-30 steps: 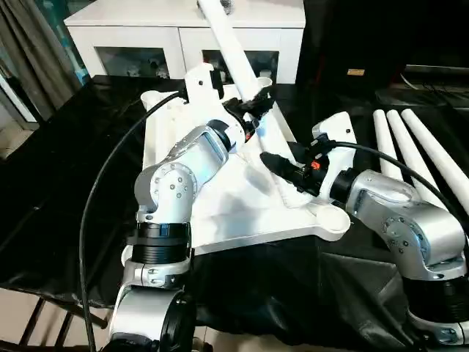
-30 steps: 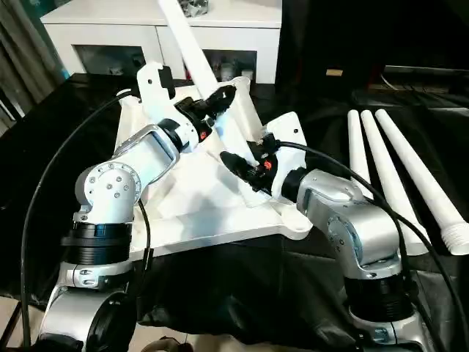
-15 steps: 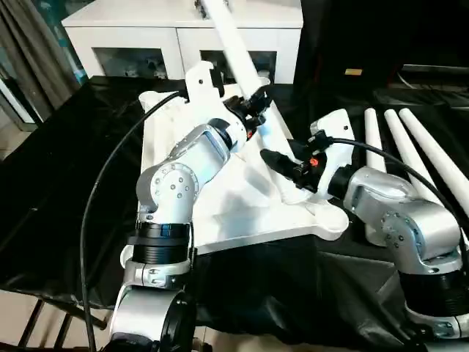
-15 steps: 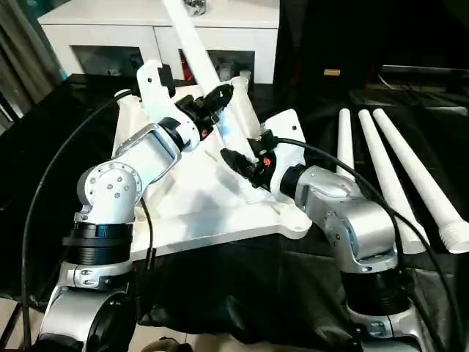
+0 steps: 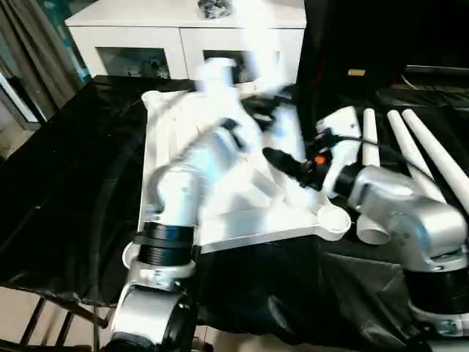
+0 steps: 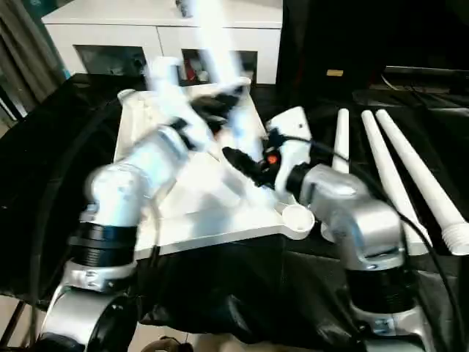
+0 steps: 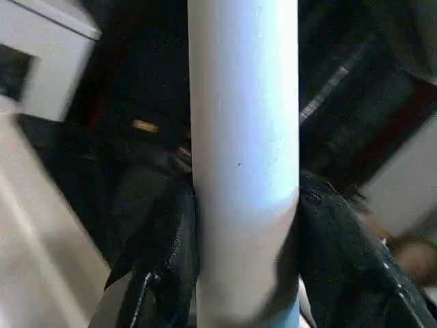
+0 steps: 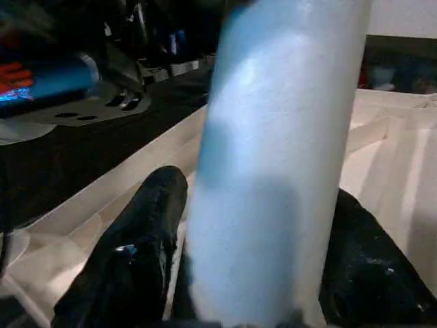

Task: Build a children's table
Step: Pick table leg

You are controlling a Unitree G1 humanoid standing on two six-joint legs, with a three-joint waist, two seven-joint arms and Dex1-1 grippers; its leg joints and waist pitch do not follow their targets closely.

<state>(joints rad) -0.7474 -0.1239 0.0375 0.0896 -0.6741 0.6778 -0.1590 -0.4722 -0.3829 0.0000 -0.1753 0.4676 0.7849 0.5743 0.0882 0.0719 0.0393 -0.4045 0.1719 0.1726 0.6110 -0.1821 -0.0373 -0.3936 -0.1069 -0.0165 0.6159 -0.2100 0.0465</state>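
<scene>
Where tabletop (image 5: 242,213) lies ribbed side up on the black cloth (image 5: 66,183), seeing one leg (image 7: 242,157) slanting up from close to its near right corner, blurred in head views. Clamped by left gripper (image 7: 246,195), black fingers (image 7: 171,239) tight against both sides of the tube. Straddled nearer the tabletop by right gripper (image 8: 273,205) too; can't tell if gripping or loose. Three spare legs (image 5: 432,158) side by side on the cloth, just right of tabletop. White cabinet (image 5: 183,37) behind.
</scene>
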